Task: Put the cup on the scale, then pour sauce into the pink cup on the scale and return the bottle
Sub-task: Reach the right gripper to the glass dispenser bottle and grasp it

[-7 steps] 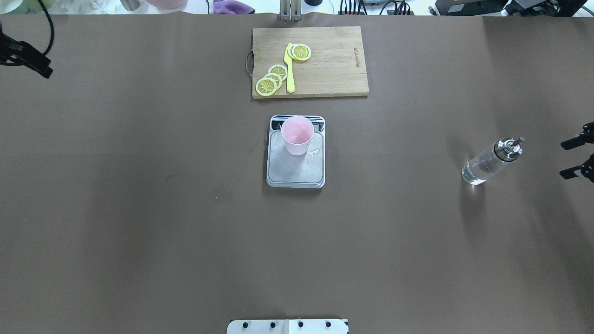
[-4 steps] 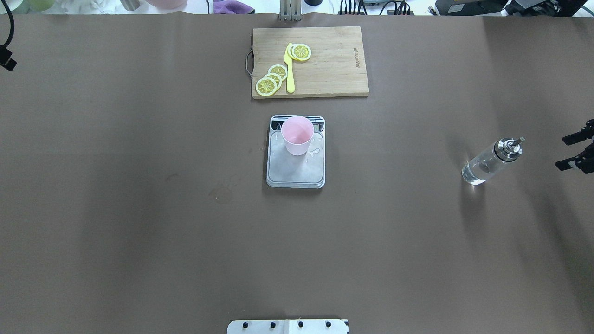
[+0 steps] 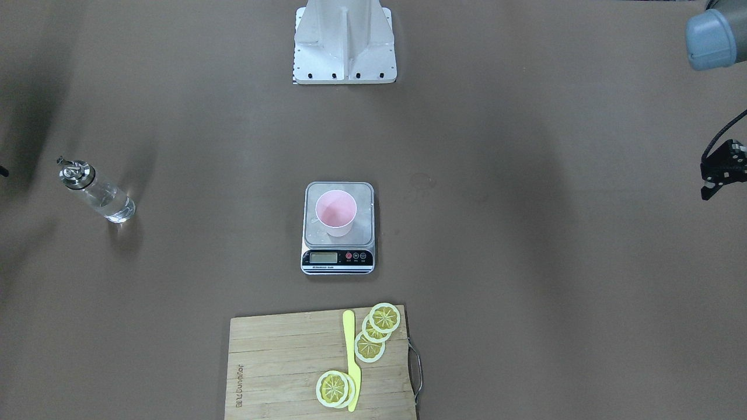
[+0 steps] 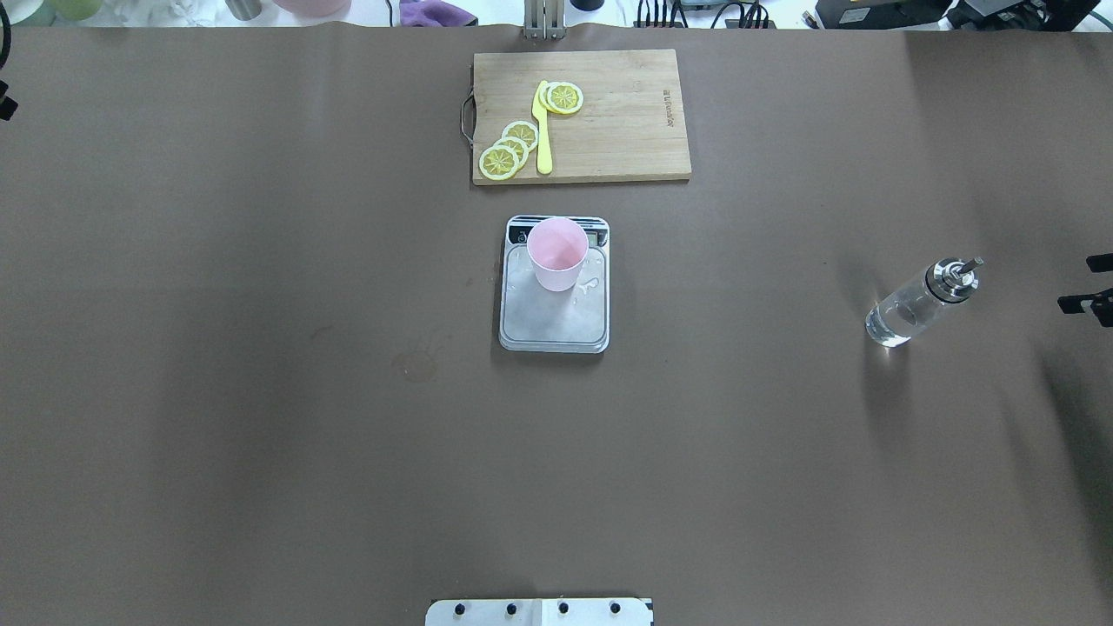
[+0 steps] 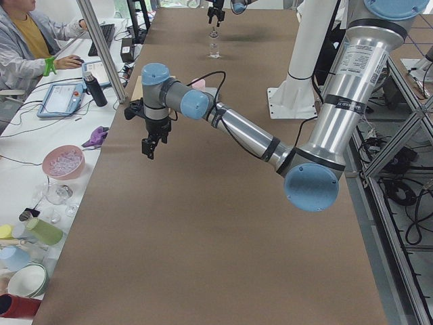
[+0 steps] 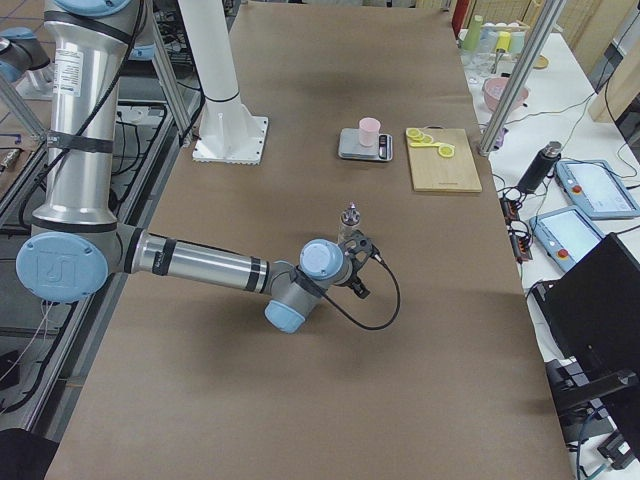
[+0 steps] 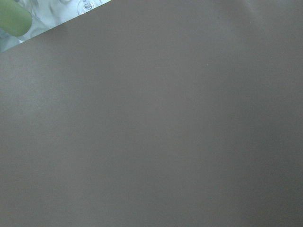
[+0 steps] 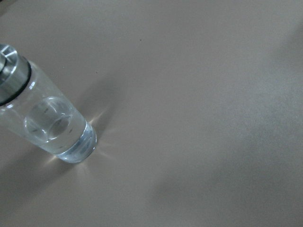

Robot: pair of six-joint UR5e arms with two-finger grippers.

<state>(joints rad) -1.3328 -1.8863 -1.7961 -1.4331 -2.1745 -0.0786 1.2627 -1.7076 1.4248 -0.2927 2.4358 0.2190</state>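
The pale pink cup [image 4: 556, 252] stands upright on the far part of the scale [image 4: 554, 323], near its display; it also shows in the front view [image 3: 335, 213] on the scale's platform [image 3: 364, 201]. The clear glass bottle [image 4: 913, 306] with its metal pourer cap stands upright on the table at the right, partly filled with clear sauce; the right wrist view shows it close up [image 8: 52, 124]. My right gripper [image 4: 1087, 283] is open and empty at the right edge, apart from the bottle. My left gripper [image 3: 719, 175] is open and empty at the far left.
A wooden cutting board [image 4: 626, 130] with lemon slices [image 4: 509, 149] and a yellow knife [image 4: 543, 130] lies beyond the scale. The robot's base plate [image 4: 539, 612] is at the near edge. Bowls and cups stand beyond the table's far edge.
My right gripper has drawn back to the right, away from the bottle. My left gripper has moved left, almost out of the overhead view. Cup, scale and bottle have not moved.
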